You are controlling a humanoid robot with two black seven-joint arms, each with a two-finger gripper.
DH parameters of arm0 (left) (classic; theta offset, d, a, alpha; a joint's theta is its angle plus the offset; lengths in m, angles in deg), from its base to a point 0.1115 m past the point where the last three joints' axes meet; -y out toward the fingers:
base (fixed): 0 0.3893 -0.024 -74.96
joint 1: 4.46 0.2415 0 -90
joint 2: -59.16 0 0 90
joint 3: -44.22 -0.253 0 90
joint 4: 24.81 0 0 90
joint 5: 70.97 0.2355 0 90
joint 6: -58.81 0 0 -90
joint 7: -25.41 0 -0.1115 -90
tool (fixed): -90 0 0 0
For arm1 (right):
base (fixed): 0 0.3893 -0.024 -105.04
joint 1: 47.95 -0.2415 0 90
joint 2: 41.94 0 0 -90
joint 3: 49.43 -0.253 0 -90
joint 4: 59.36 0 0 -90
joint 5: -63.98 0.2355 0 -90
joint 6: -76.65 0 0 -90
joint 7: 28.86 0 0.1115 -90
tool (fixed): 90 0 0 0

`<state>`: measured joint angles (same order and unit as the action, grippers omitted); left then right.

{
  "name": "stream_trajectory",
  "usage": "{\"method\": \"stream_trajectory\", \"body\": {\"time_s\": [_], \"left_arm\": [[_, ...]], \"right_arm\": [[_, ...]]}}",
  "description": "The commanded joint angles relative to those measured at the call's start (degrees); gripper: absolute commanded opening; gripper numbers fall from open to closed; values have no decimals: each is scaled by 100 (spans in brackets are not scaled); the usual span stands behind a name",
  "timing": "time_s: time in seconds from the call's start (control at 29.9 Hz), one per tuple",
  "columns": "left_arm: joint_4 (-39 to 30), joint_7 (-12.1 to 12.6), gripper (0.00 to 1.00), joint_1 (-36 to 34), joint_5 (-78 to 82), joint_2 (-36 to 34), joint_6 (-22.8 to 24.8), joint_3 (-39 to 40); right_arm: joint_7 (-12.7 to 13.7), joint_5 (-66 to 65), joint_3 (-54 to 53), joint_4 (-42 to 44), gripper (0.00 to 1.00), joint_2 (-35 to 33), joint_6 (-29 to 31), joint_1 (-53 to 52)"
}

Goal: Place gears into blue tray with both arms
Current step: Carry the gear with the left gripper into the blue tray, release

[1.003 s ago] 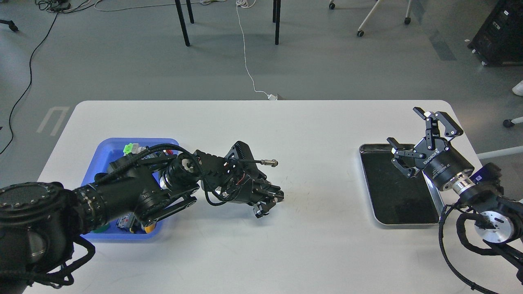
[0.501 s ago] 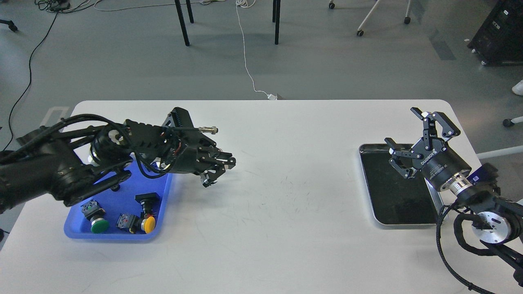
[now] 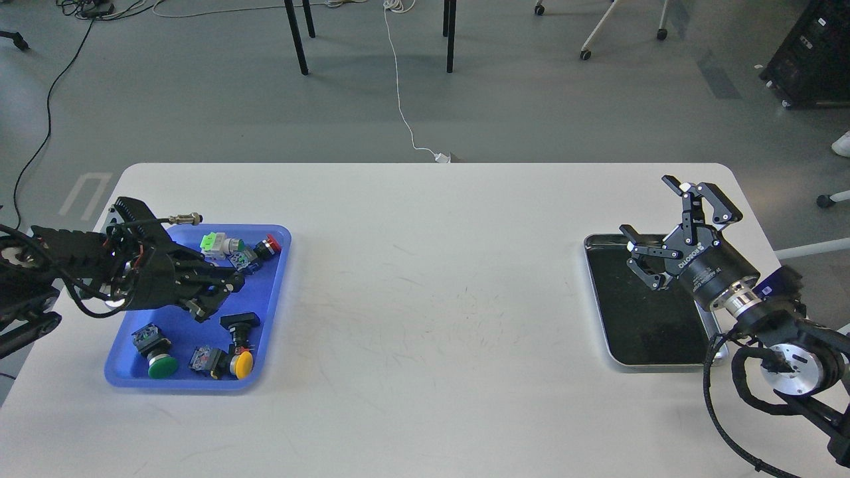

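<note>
Nearest lay the shallow bright blue plastic tray (image 3: 279, 265) on the white table (image 3: 425, 299). In its near end, just below the left gripper (image 3: 216, 295), sat a green-capped push button (image 3: 156, 358), a yellow-capped push button (image 3: 238, 358) and a small black switch block (image 3: 238, 322). The left gripper hung over the tray's middle, fingers dark and bunched — I could not tell whether they were parted, or whether they held anything. Beyond it, at the far end, lay a red-capped push button (image 3: 269, 244) and a pale green switch (image 3: 212, 242). No small black gear could be made out.

The right gripper (image 3: 657, 226) stood spread wide and empty above the far end of the black-bottomed shiny metal tray (image 3: 644, 318).
</note>
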<state>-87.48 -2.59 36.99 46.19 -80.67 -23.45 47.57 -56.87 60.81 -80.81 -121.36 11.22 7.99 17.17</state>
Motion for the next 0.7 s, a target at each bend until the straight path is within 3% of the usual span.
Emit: {"method": "stream_trajectory", "body": {"time_s": [0.0,0.2,0.67], "left_arm": [[131,0,18,56,17,43,8,-1],[834,0,19,57,35,280,-10,-2],[1652,0,21,57,0,606,-186,69]], "right_arm": [[0,0,-78,-5,97,-51,1,1],[0,0,-87,-14,97,-60,1,18],[0,0,-96,-14,97,-68,1,27]]}}
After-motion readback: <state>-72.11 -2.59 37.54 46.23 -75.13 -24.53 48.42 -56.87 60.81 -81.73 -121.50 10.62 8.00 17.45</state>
